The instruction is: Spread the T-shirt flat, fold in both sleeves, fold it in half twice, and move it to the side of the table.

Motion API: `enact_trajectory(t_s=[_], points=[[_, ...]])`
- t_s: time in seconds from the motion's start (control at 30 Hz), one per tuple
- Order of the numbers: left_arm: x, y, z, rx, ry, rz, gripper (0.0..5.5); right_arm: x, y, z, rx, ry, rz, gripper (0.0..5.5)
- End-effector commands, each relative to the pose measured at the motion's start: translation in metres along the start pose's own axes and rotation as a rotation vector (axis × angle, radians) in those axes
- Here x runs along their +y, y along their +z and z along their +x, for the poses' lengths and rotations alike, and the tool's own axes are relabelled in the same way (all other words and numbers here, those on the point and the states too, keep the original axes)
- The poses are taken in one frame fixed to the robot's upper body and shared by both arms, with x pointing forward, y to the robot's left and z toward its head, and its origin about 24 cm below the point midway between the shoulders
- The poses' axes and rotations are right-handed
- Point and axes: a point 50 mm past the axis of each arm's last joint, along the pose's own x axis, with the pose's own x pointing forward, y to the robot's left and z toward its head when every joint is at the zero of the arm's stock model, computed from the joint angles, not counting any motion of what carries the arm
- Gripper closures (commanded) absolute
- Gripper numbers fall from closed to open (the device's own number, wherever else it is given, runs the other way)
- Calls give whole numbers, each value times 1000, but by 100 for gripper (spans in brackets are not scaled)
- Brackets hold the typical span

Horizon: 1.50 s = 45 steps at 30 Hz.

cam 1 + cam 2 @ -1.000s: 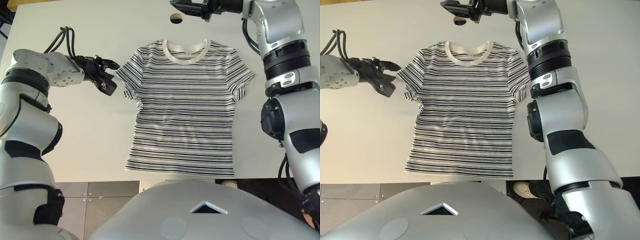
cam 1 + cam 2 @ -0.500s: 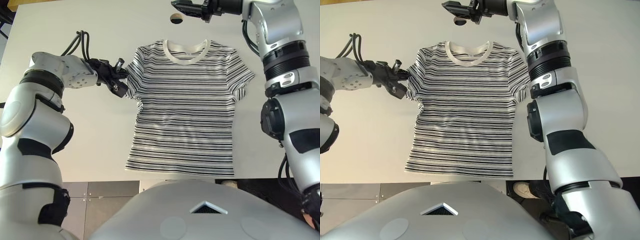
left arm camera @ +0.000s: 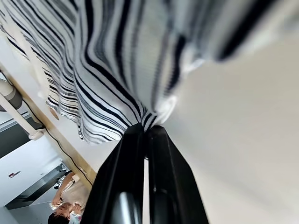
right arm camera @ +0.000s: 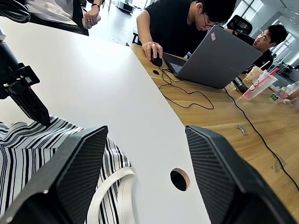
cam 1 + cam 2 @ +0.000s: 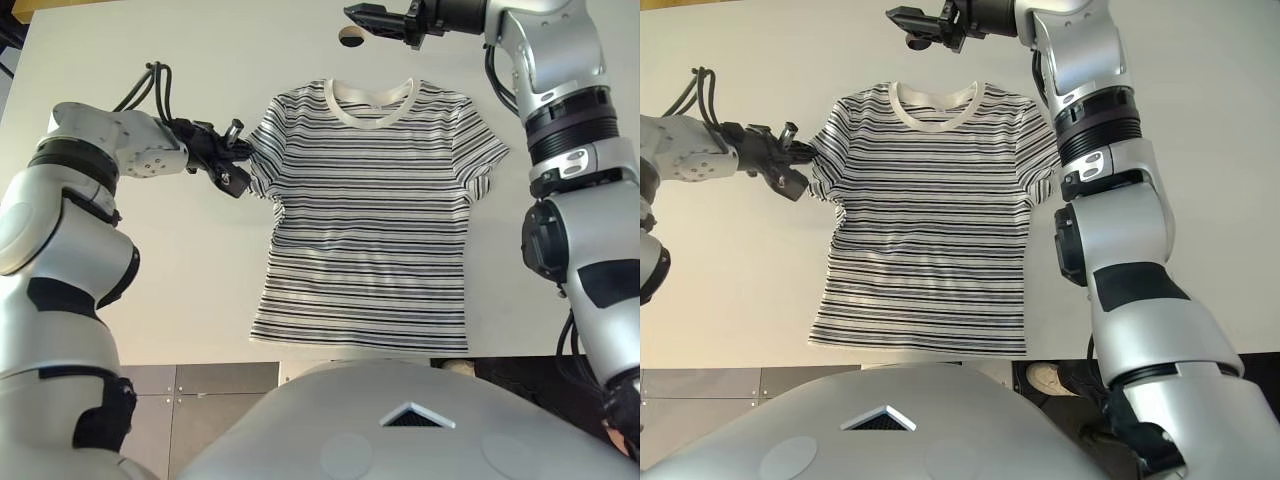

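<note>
Left eye view has the striped T-shirt (image 5: 370, 220) lying face up and pretty much flat in the middle of the white table (image 5: 180, 290). Its collar (image 5: 372, 106) points away from the robot and the hem sits close to the near edge. Both short sleeves are out to the sides, nothing folded in yet. The body has a few soft wrinkles but no real bunching.

The left gripper (image 5: 238, 166) is right at the outer edge of the sleeve on the robot's left (image 5: 262, 150), low to the table. From the left wrist view you can see its two black fingers (image 3: 162, 177) squeezed nearly together, with the striped sleeve hem caught at the tips, so it's pinching the shirt. The fabric around the pinch looks a bit rumpled and pulled up.

The right gripper (image 5: 360, 17) is way over on the far side of the table, past the collar and well clear of the shirt. It's just beside a small round hole (image 5: 350, 38) in the tabletop. Its claw is spread wide with nothing in it, and the right wrist view shows the two chunky dark fingers (image 4: 70, 172) far apart with bare table between them.

Beyond the table's far edge there's a wooden desk (image 4: 247, 130) with a laptop (image 4: 219, 58) and some cables on it.
</note>
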Motion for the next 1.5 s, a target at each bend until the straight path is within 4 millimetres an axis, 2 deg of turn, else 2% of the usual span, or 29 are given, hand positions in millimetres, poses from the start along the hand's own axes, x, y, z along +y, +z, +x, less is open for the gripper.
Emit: enact_trajectory(t_s=[0.03, 0.17, 0.37, 0.6, 0.7, 0.83, 0.93, 1.17, 1.33, 1.5], points=[[-20, -2, -11, -7, -110, -20, 539, 2, 1, 1, -5, 11, -7, 244], [-14, -10, -24, 9, -78, -39, 539, 3, -1, 1, 0, 14, -6, 244], [20, -20, -34, 36, 82, -36, 539, 5, -4, 1, 10, 21, -1, 244], [43, -21, -43, 10, 156, -7, 539, 5, -7, 1, 21, 24, 4, 244], [53, -12, -34, -44, 164, 15, 539, 5, -7, 1, 19, 21, 9, 244], [50, 9, -13, -149, 102, 49, 539, 4, -8, 0, 22, 16, 16, 244], [54, 19, -3, -184, 89, 56, 539, 4, -10, -1, 25, 13, 22, 244], [69, 23, 6, -185, 102, 49, 539, 6, -14, -1, 32, 11, 32, 244], [80, 20, 12, -153, 150, -43, 539, 7, -20, -2, 46, 4, 40, 244], [70, 25, 28, -132, 73, -132, 539, 6, -21, -2, 47, -3, 45, 244]])
